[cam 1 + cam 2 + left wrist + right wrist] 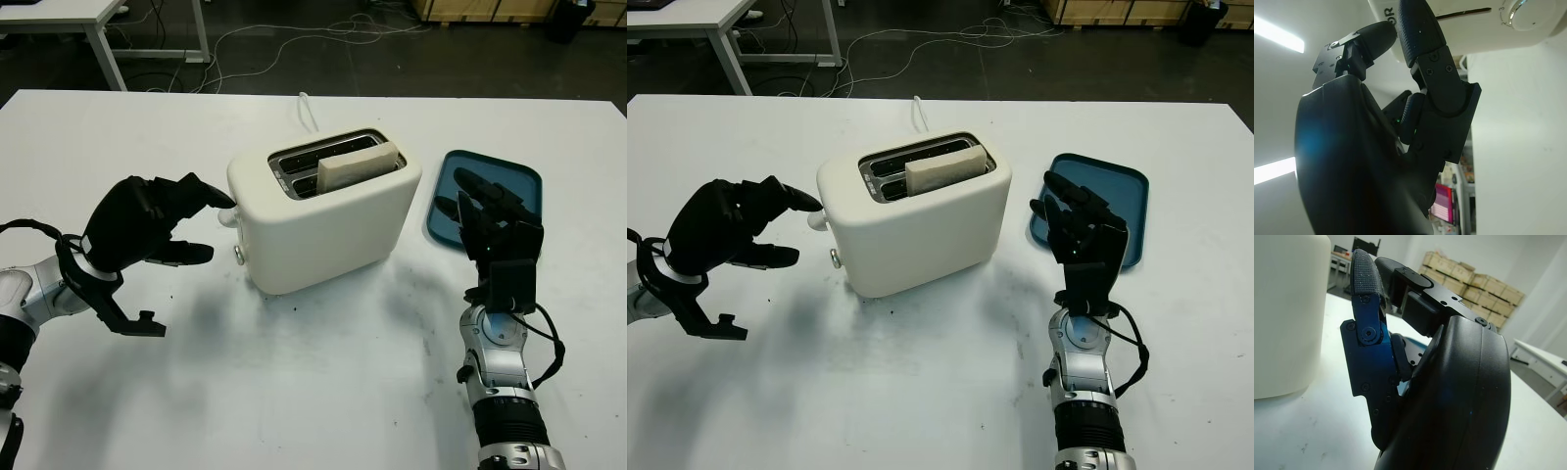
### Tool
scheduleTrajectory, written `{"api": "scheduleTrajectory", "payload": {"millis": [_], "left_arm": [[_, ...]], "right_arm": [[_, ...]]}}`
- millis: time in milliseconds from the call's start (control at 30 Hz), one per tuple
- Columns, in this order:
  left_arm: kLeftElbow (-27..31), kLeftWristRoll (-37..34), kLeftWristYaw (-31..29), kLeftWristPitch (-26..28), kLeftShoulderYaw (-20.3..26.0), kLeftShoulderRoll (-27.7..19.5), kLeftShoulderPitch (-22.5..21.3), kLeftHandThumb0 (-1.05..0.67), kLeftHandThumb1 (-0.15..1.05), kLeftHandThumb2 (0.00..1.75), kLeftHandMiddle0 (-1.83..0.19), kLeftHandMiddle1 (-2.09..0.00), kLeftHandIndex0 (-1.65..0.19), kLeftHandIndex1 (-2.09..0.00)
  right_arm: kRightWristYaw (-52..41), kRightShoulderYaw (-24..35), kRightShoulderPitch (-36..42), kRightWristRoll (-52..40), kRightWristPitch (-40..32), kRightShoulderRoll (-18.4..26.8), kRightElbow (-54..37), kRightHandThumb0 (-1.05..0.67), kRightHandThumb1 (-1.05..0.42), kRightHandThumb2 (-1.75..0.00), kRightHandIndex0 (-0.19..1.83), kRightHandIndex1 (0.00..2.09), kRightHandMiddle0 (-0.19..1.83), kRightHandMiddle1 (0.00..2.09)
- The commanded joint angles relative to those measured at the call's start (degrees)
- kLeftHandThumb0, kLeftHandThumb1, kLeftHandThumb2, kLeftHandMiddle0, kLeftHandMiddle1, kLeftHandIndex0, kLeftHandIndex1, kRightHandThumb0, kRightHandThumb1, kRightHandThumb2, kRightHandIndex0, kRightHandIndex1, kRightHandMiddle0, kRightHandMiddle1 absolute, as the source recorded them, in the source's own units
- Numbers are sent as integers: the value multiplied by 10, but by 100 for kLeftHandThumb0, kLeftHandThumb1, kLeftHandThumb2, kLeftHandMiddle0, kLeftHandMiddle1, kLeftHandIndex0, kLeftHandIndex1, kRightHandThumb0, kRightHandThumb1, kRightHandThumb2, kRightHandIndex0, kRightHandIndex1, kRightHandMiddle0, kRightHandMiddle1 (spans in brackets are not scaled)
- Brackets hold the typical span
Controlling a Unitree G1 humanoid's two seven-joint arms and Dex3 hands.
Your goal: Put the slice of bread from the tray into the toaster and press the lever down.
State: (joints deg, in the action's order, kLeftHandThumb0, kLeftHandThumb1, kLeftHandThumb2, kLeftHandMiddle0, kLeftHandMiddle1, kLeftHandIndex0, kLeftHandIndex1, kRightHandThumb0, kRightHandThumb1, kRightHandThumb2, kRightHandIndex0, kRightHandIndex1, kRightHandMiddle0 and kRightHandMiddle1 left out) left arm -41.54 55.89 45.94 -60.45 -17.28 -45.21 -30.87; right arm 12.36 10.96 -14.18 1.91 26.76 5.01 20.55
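Observation:
A cream toaster [328,220] stands mid-table. A slice of bread [358,168] sits upright in its near slot, its top poking out. My left hand [216,225] is at the toaster's left end, nearly closed. Its upper fingertip [223,197] lies just above the white lever [227,217], touching or nearly touching it. In the left wrist view the finger [1418,29] covers one end of the lever slot beside the round dial [1528,12]. The blue tray [514,181] lies right of the toaster with nothing on it. My right hand [490,211] points forward, tilted slightly up, in front of the tray, open.
The toaster's white cord [309,108] runs back over the table. Bare tabletop stretches in front of the toaster and between my arms. Beyond the far table edge are floor cables [294,39] and another table's legs [108,54].

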Motion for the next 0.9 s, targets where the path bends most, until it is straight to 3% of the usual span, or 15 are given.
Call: {"api": "scheduleTrajectory", "payload": {"millis": [0,300,867], "left_arm": [[-13,14,11,7,-15,1,-9,-76,92,71,-130,-175,0,-125],[-32,20,29,13,-46,-5,-22,-78,92,73,-129,-175,0,-129],[-38,-19,-8,-6,-49,-5,12,-80,92,74,-129,-175,-1,-143]], "right_arm": [[4,2,1,1,7,-2,-4,-63,-92,-16,117,0,104,0],[5,2,1,1,8,-1,-4,-62,-92,-16,118,0,105,0],[5,3,2,-1,9,0,-3,-63,-92,-16,117,0,104,0]]}}
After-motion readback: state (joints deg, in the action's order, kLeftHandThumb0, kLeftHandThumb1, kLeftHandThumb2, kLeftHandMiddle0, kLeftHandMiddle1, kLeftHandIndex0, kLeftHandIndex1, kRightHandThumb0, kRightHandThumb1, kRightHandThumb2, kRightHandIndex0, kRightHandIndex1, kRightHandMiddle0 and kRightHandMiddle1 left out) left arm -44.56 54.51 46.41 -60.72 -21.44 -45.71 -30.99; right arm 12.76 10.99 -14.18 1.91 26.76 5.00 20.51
